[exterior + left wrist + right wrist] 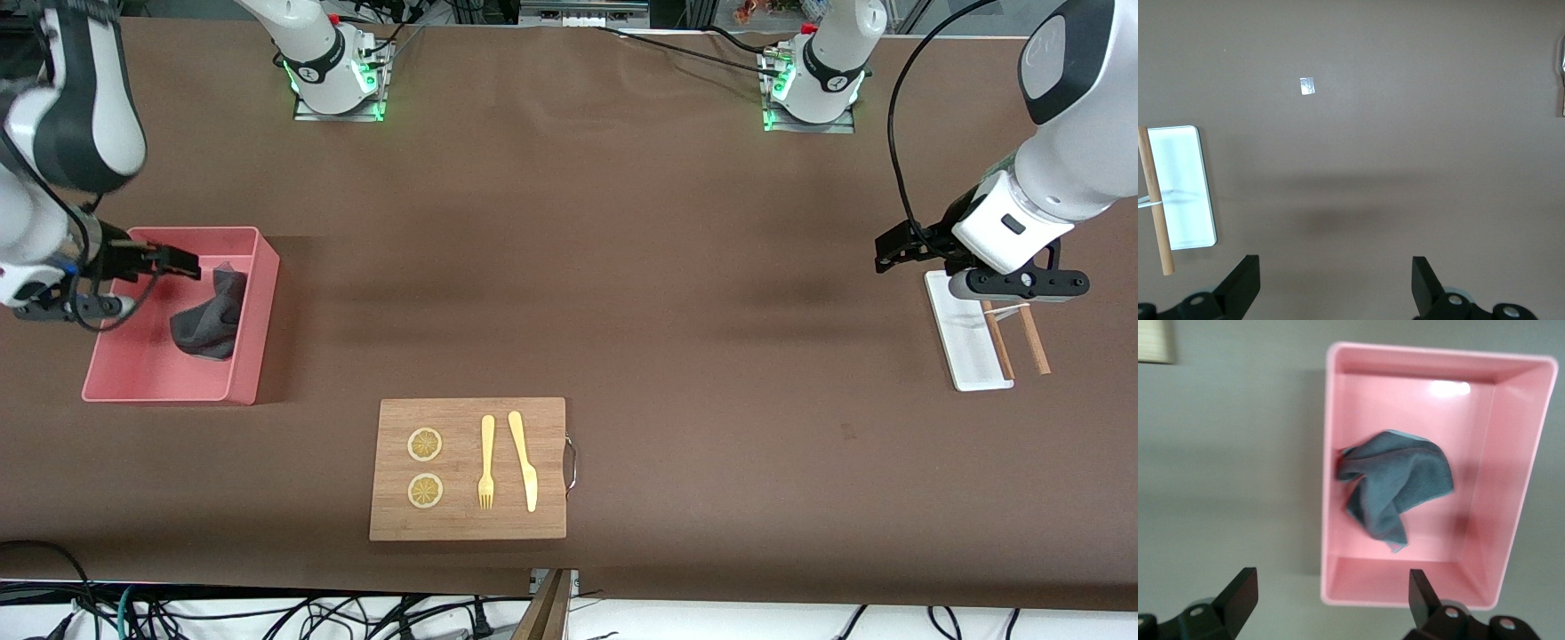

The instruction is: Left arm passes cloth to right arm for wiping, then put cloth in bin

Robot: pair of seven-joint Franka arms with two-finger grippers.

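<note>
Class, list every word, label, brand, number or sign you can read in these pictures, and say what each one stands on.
None can be read.
Pink bin: no print.
Grey cloth in it: no label showing.
Wooden board, white tray: plain.
Small silver patch on the table: no text to make out.
Arm base: a round dark mark, too small to read.

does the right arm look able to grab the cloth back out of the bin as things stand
Probably yes. The right gripper hangs open over the bin, and the cloth lies uncovered inside with nothing over it. The left gripper waits over the white tray, well clear.
</note>
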